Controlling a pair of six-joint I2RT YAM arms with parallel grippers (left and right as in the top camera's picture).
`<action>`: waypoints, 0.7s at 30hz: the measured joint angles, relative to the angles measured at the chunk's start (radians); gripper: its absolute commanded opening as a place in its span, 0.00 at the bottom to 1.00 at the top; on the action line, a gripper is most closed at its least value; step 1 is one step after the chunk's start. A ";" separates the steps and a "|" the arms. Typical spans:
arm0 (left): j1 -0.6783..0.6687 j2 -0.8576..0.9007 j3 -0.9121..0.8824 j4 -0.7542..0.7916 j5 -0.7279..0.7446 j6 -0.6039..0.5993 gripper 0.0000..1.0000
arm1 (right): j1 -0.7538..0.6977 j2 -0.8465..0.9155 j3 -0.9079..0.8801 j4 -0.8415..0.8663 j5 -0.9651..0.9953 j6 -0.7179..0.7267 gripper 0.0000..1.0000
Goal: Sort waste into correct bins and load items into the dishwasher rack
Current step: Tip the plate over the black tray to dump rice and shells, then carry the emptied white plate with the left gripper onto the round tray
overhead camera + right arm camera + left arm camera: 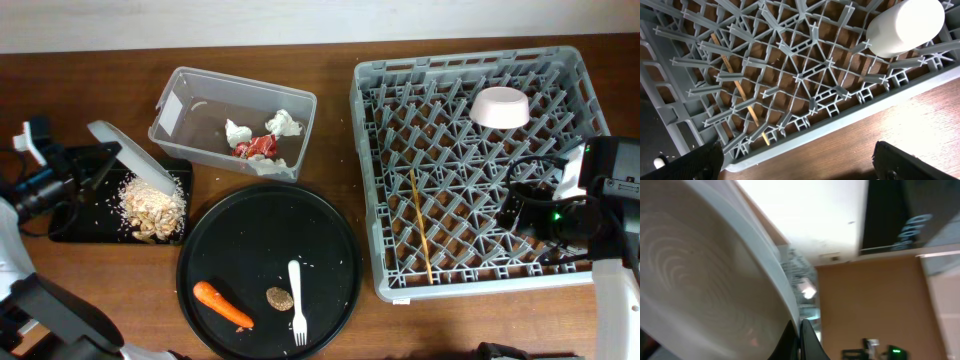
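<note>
Left pincer (799, 342) clamps the rim of a grey-white round plate (130, 155), tilted just ahead of it over the beige crumbly food heap (152, 208) on a shallow black rectangular tray (75, 232). The scraping looks finished, so the plate next needs standing between pegs of the large grey plastic dishwasher rack (365, 180). There the right pincer (795, 167) hangs with fingers spread wide, empty.

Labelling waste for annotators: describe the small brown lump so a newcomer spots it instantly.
Beside the big grey dishwasher rack sits a large round black tray. Near its robot-side edge lie an orange carrot, a white fork and, between them, the small brown lump. It alone is round and dark brown, close beside the fork.
</note>
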 measured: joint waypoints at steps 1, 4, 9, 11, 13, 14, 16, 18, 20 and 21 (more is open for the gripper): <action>0.012 0.000 0.000 -0.004 0.032 0.002 0.00 | 0.000 0.000 0.000 0.000 0.000 0.001 0.99; 0.042 0.000 0.000 -0.010 0.102 0.002 0.00 | 0.000 0.000 0.000 0.000 0.000 0.000 0.99; 0.021 -0.001 0.006 -0.153 0.072 0.089 0.00 | 0.000 0.000 0.000 0.000 0.000 0.000 0.99; -0.040 -0.034 0.006 -0.245 -0.031 0.156 0.00 | 0.000 0.000 0.000 -0.002 0.000 0.000 0.99; -0.108 -0.087 0.006 -0.288 -0.107 0.182 0.00 | 0.000 0.000 0.000 -0.003 0.000 0.000 0.99; -0.161 -0.127 0.006 -0.304 -0.158 0.189 0.00 | 0.000 0.000 0.000 -0.004 0.000 0.000 0.99; -0.314 -0.221 0.007 -0.354 -0.301 0.201 0.00 | 0.000 0.000 0.000 -0.005 0.000 0.000 0.99; -0.435 -0.251 0.009 -0.382 -0.414 0.208 0.01 | 0.000 0.000 0.000 -0.007 0.000 0.000 0.99; -0.591 -0.254 0.008 -0.381 -0.532 0.200 0.01 | 0.000 0.000 0.000 -0.009 0.000 0.000 0.99; -0.656 -0.255 0.001 -0.366 -0.590 0.184 0.00 | 0.000 0.000 0.000 -0.008 0.000 0.000 0.99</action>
